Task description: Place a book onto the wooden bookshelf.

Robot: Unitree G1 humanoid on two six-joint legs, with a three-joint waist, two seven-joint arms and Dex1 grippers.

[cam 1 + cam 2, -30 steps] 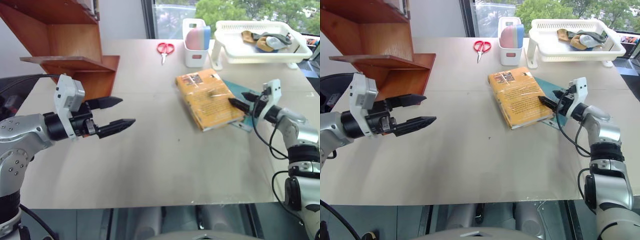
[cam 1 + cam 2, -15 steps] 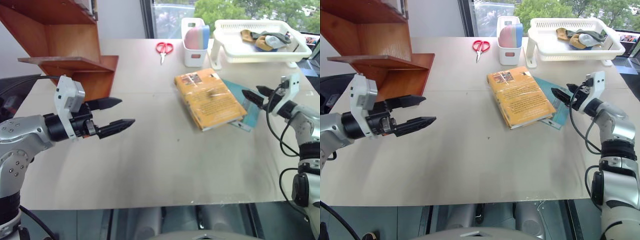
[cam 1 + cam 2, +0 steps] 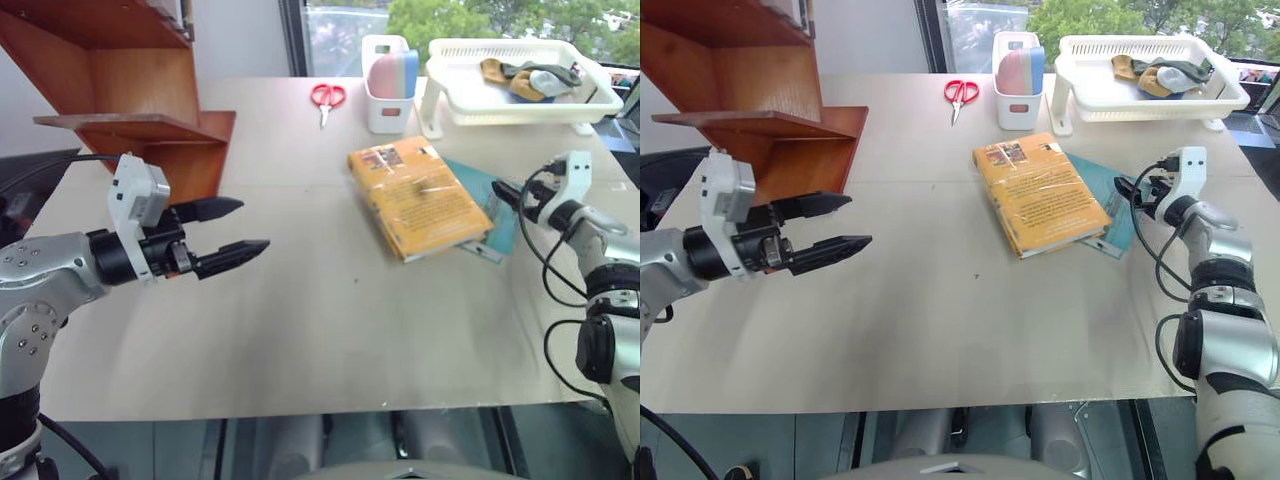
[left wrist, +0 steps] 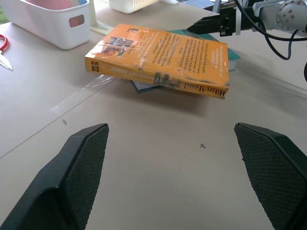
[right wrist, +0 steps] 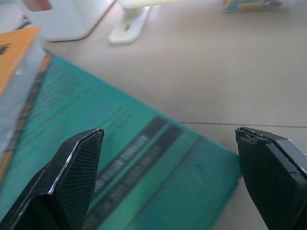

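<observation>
Table (image 3: pixel 330 330) | book (image 3: pixel 420 198) hides most of teal book (image 5: pixel 120 158) | left tool (image 3: pixel 232 227) released | right tool (image 5: pixel 168 182) released

The teal book (image 3: pixel 1118 203) lay mostly hidden under the book (image 3: pixel 1040 194). The wooden bookshelf (image 3: pixel 140 70) was cut off at the frame's top edge.

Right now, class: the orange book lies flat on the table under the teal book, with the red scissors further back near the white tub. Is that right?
Not quite. The orange book lies on top of the teal book, as the right eye view shows. The rest holds: flat on the table, scissors near the tub.
</observation>
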